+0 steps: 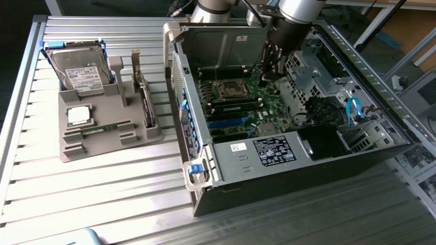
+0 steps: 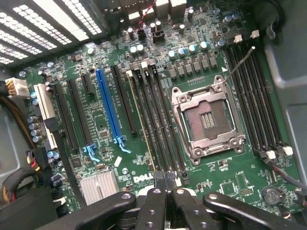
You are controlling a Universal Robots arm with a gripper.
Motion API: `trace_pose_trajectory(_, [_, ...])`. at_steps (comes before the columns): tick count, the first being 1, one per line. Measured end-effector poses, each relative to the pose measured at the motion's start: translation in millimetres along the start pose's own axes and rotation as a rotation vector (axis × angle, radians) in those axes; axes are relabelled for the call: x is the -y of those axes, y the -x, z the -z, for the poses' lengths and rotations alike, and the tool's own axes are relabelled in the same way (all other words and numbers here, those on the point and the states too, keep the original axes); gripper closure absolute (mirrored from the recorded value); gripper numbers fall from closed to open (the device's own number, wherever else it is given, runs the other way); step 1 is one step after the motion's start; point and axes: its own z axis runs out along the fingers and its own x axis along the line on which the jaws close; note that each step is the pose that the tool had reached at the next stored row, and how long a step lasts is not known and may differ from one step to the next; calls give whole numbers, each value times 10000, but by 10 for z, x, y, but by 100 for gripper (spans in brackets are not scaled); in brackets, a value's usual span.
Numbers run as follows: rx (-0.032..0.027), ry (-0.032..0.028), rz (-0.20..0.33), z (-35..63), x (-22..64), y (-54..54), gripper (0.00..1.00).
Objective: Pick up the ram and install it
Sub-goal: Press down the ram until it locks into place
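Inside the open computer case (image 1: 381,153), my gripper (image 1: 271,74) hangs over the green motherboard (image 2: 110,158). Its black fingers (image 2: 152,206) are pressed together and shut, with nothing visible between them. A thin green ram (image 2: 142,120) stands on edge in one of the black memory slots beside the empty CPU socket (image 2: 208,120). The fingertips sit just above that stick's near end; whether they touch it I cannot tell. The same ram (image 1: 235,108) shows green among the slots. Another green ram (image 1: 105,127) lies in the grey holder (image 1: 136,140) outside the case.
The grey holder on the slatted table also carries a silver hard drive (image 1: 80,69) and a square silver CPU chip (image 1: 79,115). Blue and black expansion slots (image 2: 109,105), capacitors and cables (image 2: 14,187) crowd the board. The case walls and drive cage (image 1: 320,76) close in around the arm.
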Motion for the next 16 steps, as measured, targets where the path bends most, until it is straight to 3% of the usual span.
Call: trace_pose_trajectory(16, [46,72,-1022,-1,0,0,89])
